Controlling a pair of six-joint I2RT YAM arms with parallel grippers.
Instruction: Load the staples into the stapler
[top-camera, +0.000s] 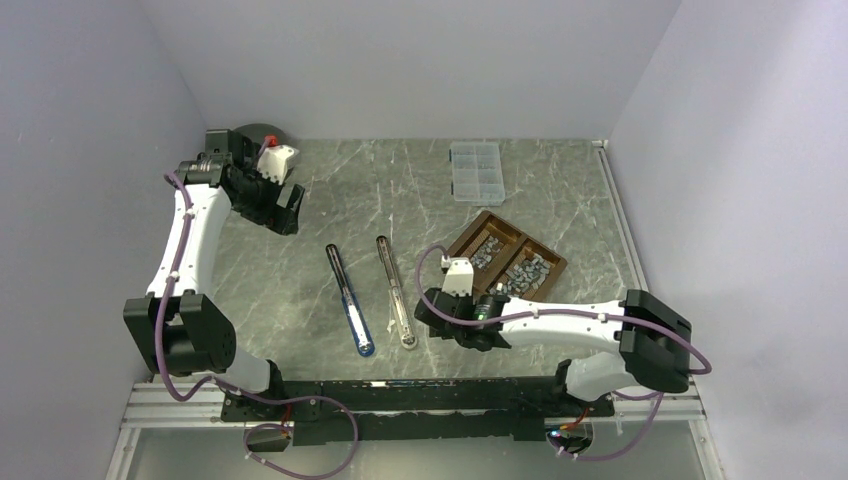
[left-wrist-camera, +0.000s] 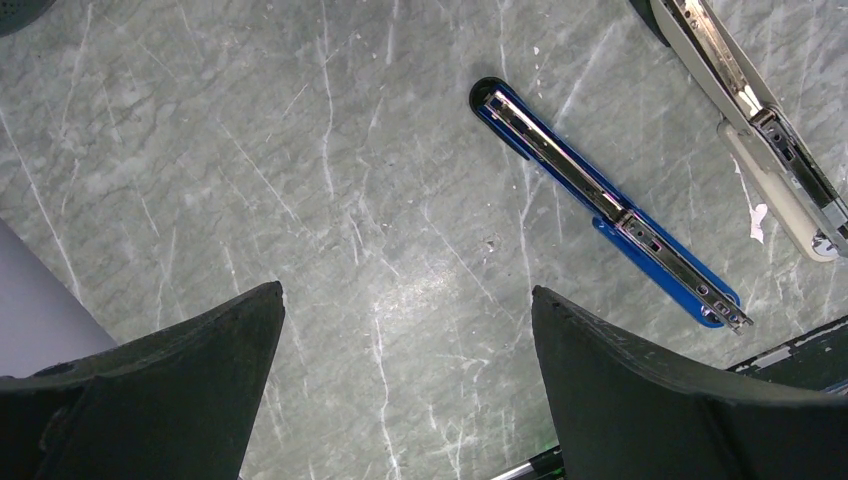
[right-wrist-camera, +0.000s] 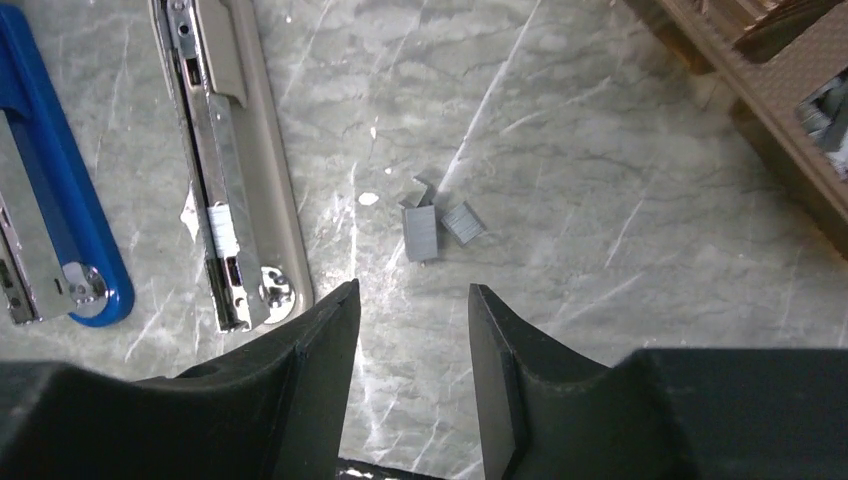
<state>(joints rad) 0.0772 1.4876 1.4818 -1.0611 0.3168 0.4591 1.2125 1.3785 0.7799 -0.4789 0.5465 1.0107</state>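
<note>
Two staplers lie opened flat on the marble table: a blue stapler (top-camera: 350, 300) (left-wrist-camera: 600, 200) (right-wrist-camera: 50, 230) and a beige stapler (top-camera: 396, 290) (left-wrist-camera: 760, 120) (right-wrist-camera: 230, 170), each with its metal channel showing. Many silver-grey staples (top-camera: 510, 262) fill a brown tray (top-camera: 470, 232) (right-wrist-camera: 760, 90). A few loose staples (right-wrist-camera: 422, 232) lie on the table just ahead of my right gripper (right-wrist-camera: 412, 288) (top-camera: 445, 315), which is open and holds nothing. At the far left my left gripper (left-wrist-camera: 405, 290) (top-camera: 282, 205) hangs wide open and empty above bare table.
A clear plastic compartment box (top-camera: 476, 172) sits behind the brown tray. A dark round object (top-camera: 262, 135) rests in the back left corner. Walls close in the table on the left, back and right.
</note>
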